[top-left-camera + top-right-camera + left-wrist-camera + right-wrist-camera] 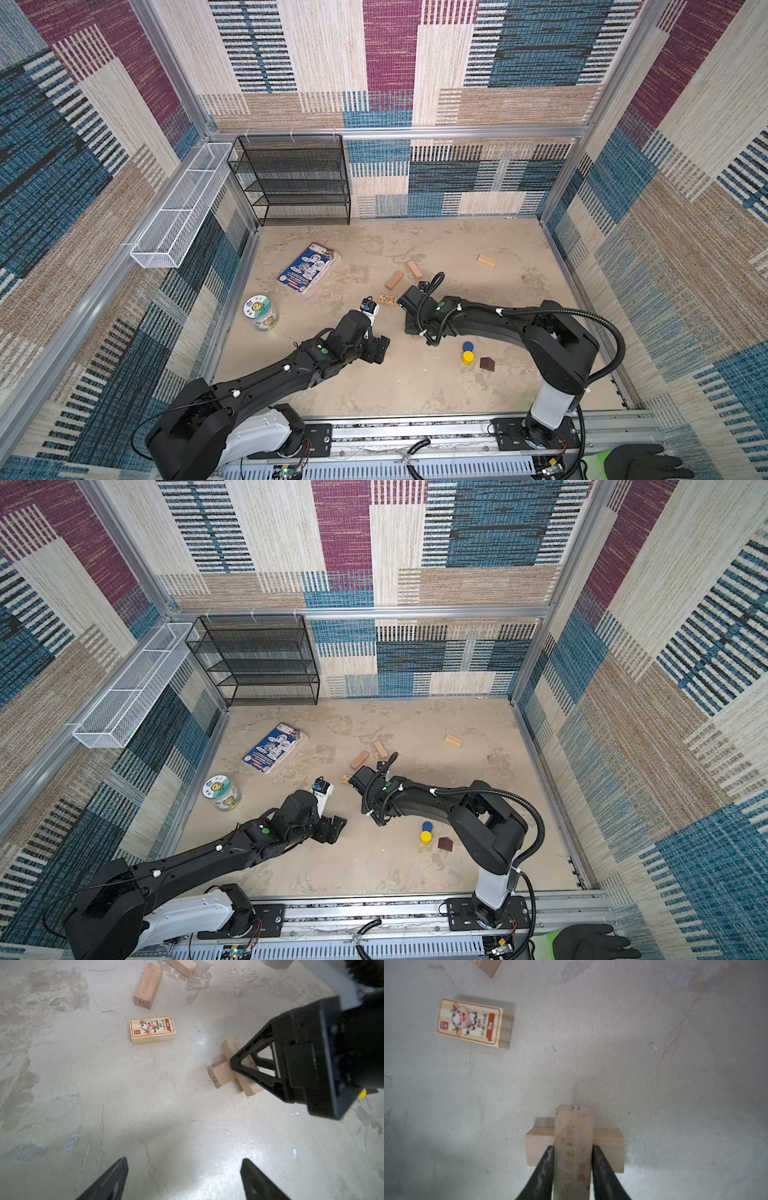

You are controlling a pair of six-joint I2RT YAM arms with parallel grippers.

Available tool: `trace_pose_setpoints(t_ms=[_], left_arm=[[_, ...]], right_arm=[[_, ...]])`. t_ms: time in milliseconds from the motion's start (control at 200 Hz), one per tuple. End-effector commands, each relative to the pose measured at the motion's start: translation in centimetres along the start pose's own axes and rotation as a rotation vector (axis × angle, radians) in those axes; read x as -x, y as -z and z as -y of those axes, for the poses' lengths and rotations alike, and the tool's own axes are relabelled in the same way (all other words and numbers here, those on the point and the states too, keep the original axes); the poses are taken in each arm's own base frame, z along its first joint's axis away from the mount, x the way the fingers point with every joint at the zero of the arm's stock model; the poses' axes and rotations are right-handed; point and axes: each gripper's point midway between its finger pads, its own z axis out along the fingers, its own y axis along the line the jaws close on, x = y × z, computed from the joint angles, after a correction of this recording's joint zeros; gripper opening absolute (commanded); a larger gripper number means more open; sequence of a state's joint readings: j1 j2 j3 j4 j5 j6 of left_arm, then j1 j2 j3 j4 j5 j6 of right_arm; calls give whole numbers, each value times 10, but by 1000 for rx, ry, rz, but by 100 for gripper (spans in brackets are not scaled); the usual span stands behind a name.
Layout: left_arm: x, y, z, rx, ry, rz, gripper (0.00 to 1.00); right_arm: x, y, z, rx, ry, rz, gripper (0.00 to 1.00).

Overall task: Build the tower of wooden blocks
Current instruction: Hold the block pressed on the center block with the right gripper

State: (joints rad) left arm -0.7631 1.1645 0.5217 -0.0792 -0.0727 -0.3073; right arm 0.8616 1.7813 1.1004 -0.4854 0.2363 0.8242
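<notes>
My right gripper (573, 1167) is shut on a pale wood block (574, 1136) that lies crosswise on a second bar (538, 1147), a two-layer start of the tower (220, 1074) on the floor. My left gripper (184, 1178) hangs open and empty to the left of it. A printed block (386, 299) lies flat just beyond both grippers. Two loose bars (394, 280) (414, 269) lie behind it, and another (486, 260) sits far right. In both top views the blue disc (468, 346), yellow cylinder (468, 357) and dark-brown piece (487, 364) sit under the right arm.
A blue printed packet (307, 268) and a round labelled jar (261, 312) lie on the left of the floor. A black mesh shelf (295, 178) stands at the back left, beside a white wire basket (183, 208) on the left wall. A gloved hand (640, 461) rests outside the front rail.
</notes>
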Motion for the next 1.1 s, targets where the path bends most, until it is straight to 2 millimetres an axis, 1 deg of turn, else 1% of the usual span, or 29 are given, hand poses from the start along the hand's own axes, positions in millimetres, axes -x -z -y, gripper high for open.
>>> trace_pose_setpoints(t_ms=[0,75,225,456,806,1097], left_arm=[[4,0,0,4,-23,8,90],[4,0,0,5,-23,6,90],[4,0,0,4,-23,7,90],[5,0,0,4,-23,8,90],[4,0,0,8,-22,6,90],[4,-2,0,8,-20,2,90]], right_arm=[[6,2,-1,2,1,24,34],[7,3,-2,7,0,27,35],[7,4,-2,10,2,29,31],[7,3,-2,6,16,26,30],[7,1,-3,1,43,21,30],[6,1,-2,-2,46,19,34]])
